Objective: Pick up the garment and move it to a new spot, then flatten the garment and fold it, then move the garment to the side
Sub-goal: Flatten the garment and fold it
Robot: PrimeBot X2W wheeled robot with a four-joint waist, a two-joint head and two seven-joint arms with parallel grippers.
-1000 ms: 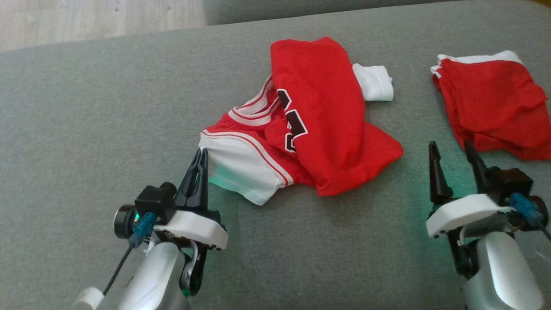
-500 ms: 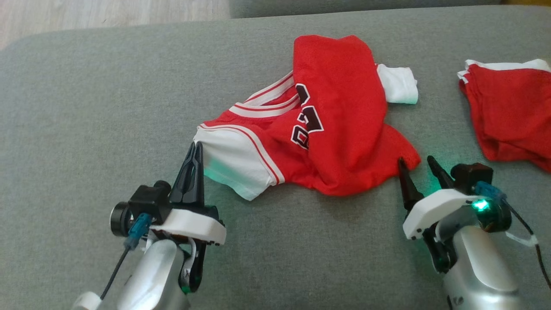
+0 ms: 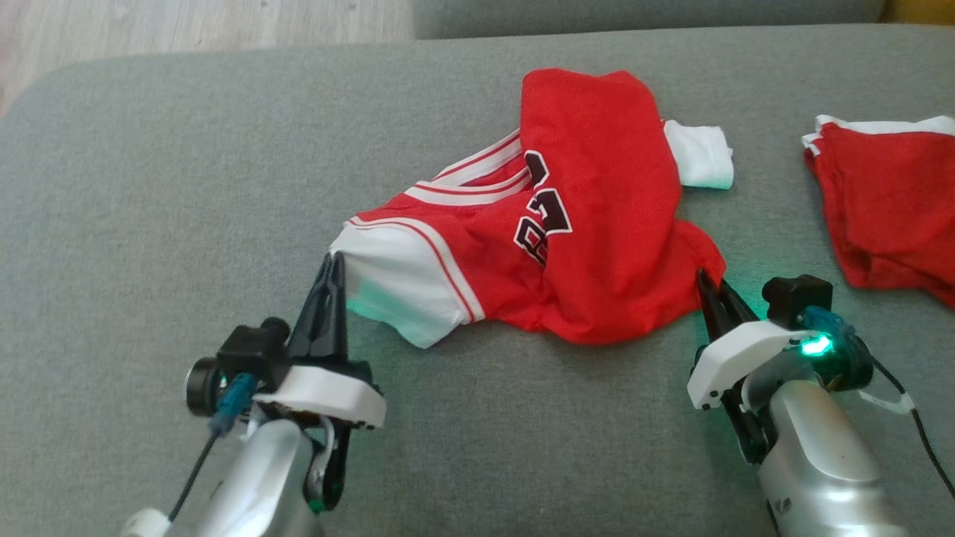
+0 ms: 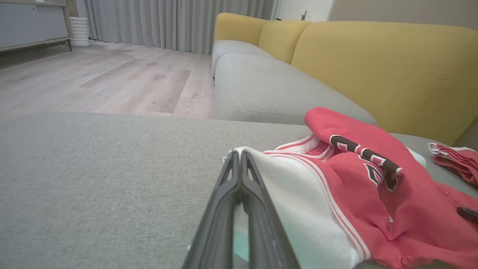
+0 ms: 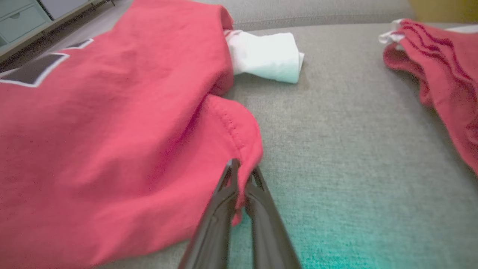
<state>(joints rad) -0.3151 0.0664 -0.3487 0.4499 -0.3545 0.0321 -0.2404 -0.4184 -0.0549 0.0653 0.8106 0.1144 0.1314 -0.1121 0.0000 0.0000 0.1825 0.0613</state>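
The garment [image 3: 582, 239] is a red jersey with white sleeves and dark lettering, lying crumpled on the grey sofa cushion [image 3: 149, 224]. My left gripper [image 3: 333, 259] is shut on the edge of its near white sleeve [image 4: 298, 201]; in the left wrist view the left gripper [image 4: 239, 154] has cloth showing between the fingers. My right gripper [image 3: 705, 277] sits at the garment's lower right red corner. In the right wrist view the right gripper [image 5: 242, 170] is closing on that red hem corner [image 5: 242, 138]. The far white sleeve [image 5: 265, 56] lies folded behind.
A second red garment with white trim [image 3: 888, 209] lies on the cushion to the right, close to my right arm. A yellow sofa back [image 4: 373, 67] rises behind. Wooden floor [image 3: 149, 30] lies beyond the cushion's far left edge.
My right gripper moved left to the garment's red corner and has been closing from wide open onto it. The left gripper stayed shut on the white sleeve. The head camera shifted slightly.
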